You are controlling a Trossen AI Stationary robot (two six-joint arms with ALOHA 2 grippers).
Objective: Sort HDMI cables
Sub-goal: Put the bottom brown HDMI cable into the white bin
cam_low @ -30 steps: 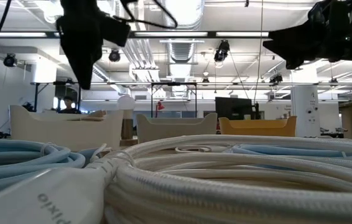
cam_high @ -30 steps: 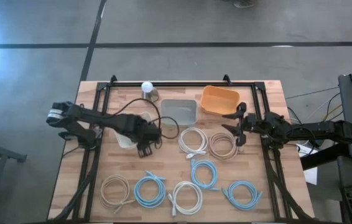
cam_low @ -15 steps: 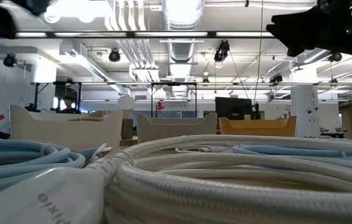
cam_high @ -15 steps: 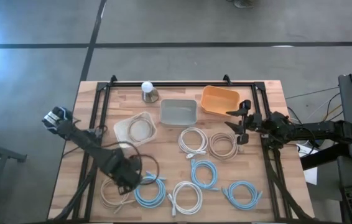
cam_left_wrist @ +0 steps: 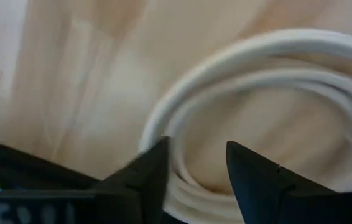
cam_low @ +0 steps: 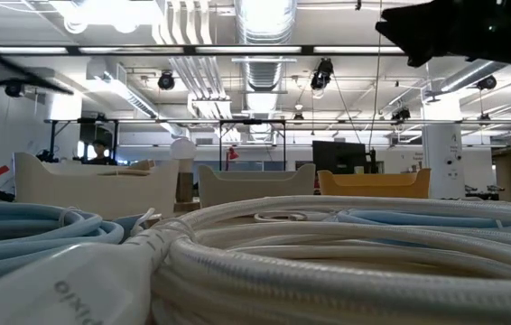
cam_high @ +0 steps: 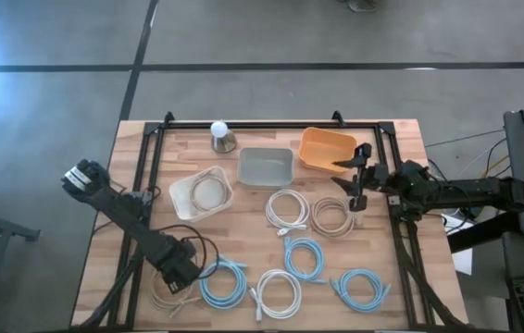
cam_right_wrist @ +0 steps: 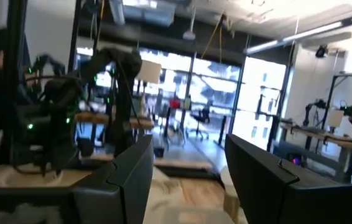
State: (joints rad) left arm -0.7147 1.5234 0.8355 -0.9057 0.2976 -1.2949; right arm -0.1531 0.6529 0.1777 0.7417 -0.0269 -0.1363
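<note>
Several coiled HDMI cables lie flat on the table. On the near part are a beige coil [cam_high: 171, 285], a light blue coil [cam_high: 222, 284], a white coil [cam_high: 279, 293] and two more light blue coils [cam_high: 304, 257] [cam_high: 362, 289]. Mid-table lie a white coil [cam_high: 287, 208] and a beige coil [cam_high: 331, 215]. Another beige coil [cam_high: 209, 192] lies in the white bin [cam_high: 184, 205]. My left gripper [cam_high: 177, 271] [cam_left_wrist: 194, 165] is open and low over the near-left beige coil [cam_left_wrist: 238, 56], a finger on either side of its strands. My right gripper [cam_high: 355, 181] [cam_right_wrist: 188, 180] hangs open above the table by the orange bin [cam_high: 327, 148].
A grey bin [cam_high: 266, 166] stands between the white and orange bins along the far side. A small white ball on a stand [cam_high: 219, 135] sits at the far edge. A black frame [cam_high: 271, 124] borders the table. Bare wood shows left of the white bin.
My left gripper has swung from over the white bin toward the near edge and come down over the near-left beige coil. A beige coil now shows in the white bin, where the arm had covered it. My right gripper has risen a little.
</note>
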